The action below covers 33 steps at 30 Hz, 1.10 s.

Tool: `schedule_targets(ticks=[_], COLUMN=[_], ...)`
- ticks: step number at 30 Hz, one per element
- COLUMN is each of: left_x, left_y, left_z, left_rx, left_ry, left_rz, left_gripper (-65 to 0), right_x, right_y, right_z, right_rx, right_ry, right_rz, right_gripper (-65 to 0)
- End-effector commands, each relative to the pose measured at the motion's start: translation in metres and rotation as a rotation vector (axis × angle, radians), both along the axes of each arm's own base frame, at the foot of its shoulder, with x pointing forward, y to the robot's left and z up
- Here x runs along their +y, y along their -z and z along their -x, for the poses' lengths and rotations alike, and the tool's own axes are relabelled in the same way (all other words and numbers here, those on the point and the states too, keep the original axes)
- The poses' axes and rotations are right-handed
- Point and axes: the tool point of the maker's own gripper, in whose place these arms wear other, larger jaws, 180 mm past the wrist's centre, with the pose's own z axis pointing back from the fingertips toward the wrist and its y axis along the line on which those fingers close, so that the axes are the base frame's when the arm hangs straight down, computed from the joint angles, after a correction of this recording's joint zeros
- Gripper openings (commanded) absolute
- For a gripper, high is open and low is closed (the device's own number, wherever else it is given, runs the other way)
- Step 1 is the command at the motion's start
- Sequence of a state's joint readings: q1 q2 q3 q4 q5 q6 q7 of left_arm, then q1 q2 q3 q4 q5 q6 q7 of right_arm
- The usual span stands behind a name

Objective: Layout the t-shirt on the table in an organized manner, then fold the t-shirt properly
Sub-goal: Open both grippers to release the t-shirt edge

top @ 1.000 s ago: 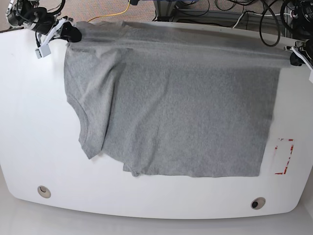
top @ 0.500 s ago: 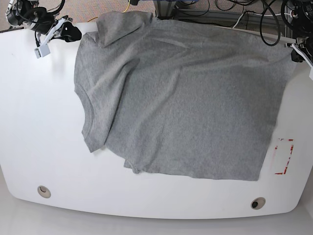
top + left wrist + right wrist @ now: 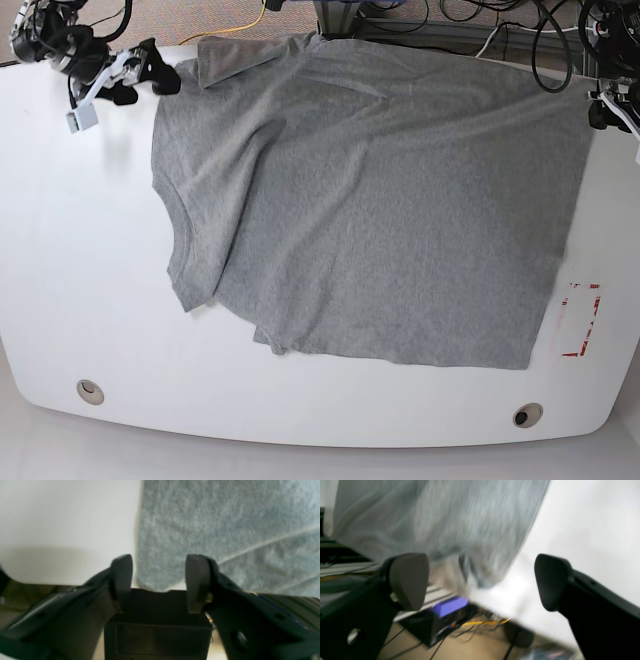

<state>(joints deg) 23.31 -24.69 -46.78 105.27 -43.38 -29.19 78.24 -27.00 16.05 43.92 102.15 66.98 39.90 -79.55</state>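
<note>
At the far left corner of the base view, the right gripper [image 3: 150, 72] hangs just off the shirt's edge, its 2 dark rounded pads [image 3: 410, 580] spread wide with nothing between them; that wrist view is blurred, the cloth smeared. The t-shirt [image 3: 380, 190] lies on the table [image 3: 70, 280], covering most of its middle and far half. Its long axis runs left to right across the table: neck and sleeves toward the left, straight hem toward the right. The fabric is thin heather-grey jersey, softly creased. The near sleeve is folded over the body, and a flap is turned over at the far left corner. The tabletop is glossy white with curved edges. At the far right, the left gripper [image 3: 603, 113] sits beside the hem corner, half cut off by the frame; its 2 pads [image 3: 197, 580] stand apart, empty.
</note>
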Motion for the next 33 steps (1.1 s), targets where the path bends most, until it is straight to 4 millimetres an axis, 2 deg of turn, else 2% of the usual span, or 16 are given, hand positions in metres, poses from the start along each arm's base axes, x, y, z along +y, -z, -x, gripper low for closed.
schedule_targets(ticks=[1, 6, 13, 17, 21, 28, 33], left_x=[0.008, 0.012, 0.014, 0.014, 0.014, 0.014, 0.014], left_y=[-0.016, -0.025, -0.040, -0.050, -0.058, -0.064, -0.064], left_z=[-0.011, -0.020, -0.040, -0.054, -0.064, -0.072, -0.071], left_rx=[-0.043, -0.075, -0.145, -0.192, -0.228, -0.257, -0.257], left_ry=[0.010, 0.016, 0.011, 0.011, 0.011, 0.010, 0.010], left_rz=[-0.036, -0.050, -0.056, -0.055, -0.055, -0.055, -0.057], left_gripper=[-30.1, -30.4, -30.4, -30.4, -30.6, -30.6, -30.6], right_x=[-0.011, -0.029, -0.040, -0.048, -0.042, -0.025, -0.015], right_y=[-0.020, -0.032, -0.049, -0.046, -0.043, -0.026, -0.009], right_z=[-0.040, -0.088, -0.155, -0.188, -0.222, -0.259, -0.268], right_rx=[-0.117, -0.181, -0.237, -0.217, -0.246, -0.248, -0.233], right_ry=[0.007, 0.026, 0.059, 0.070, 0.084, 0.059, 0.074], right_rz=[0.059, 0.196, 0.285, 0.283, 0.232, 0.165, 0.097], right_gripper=[0.0, 0.0, 0.0, 0.0, 0.0, 0.0, 0.0])
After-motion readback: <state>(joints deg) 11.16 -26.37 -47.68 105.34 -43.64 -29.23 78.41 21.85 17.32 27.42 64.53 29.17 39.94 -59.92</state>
